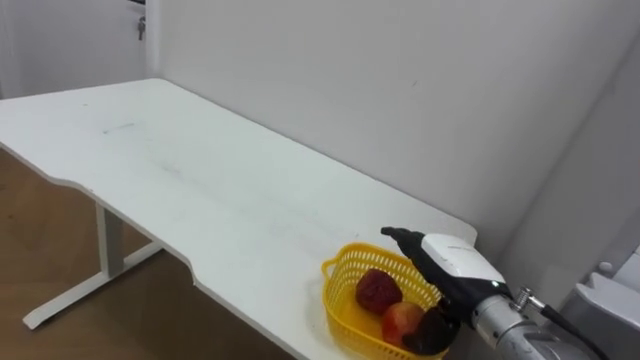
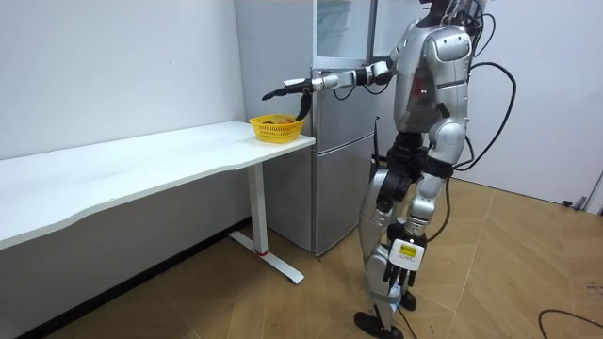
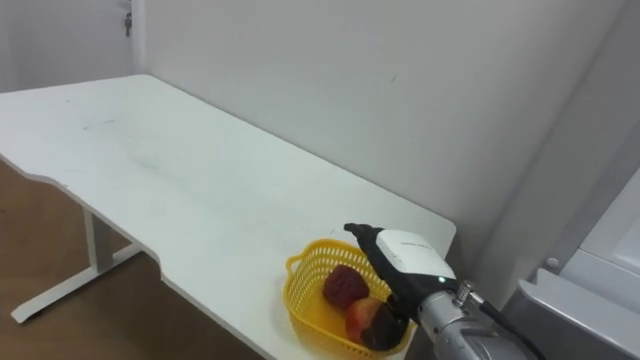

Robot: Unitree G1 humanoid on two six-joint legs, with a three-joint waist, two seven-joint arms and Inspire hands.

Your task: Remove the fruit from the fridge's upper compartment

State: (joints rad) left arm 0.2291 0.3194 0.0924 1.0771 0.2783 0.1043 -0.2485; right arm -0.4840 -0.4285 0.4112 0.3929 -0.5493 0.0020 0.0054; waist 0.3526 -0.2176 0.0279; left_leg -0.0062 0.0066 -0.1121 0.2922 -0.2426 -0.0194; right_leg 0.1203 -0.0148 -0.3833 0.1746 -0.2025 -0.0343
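Observation:
A yellow basket [image 1: 345, 300] [image 2: 275, 129] stands on the right end of the white table [image 1: 200, 190], close to its front edge. In it lie a dark red fruit [image 1: 378, 290] and a red-yellow fruit [image 1: 401, 320]. My right hand [image 1: 455, 262] [image 2: 287, 91] hovers over the basket's right side, open, its fingers straight and pointing along the table. Its dark thumb [image 1: 430, 332] hangs down into the basket beside the fruit. My left hand [image 2: 400, 268] hangs low at my side with relaxed fingers. I stand in front of the silver fridge [image 2: 344, 141].
The fridge stands right beside the table's end, against the wall; its edge [image 1: 610, 300] shows at the lower right. The long tabletop runs off to my left on white legs [image 1: 105, 255]. A wooden floor lies below.

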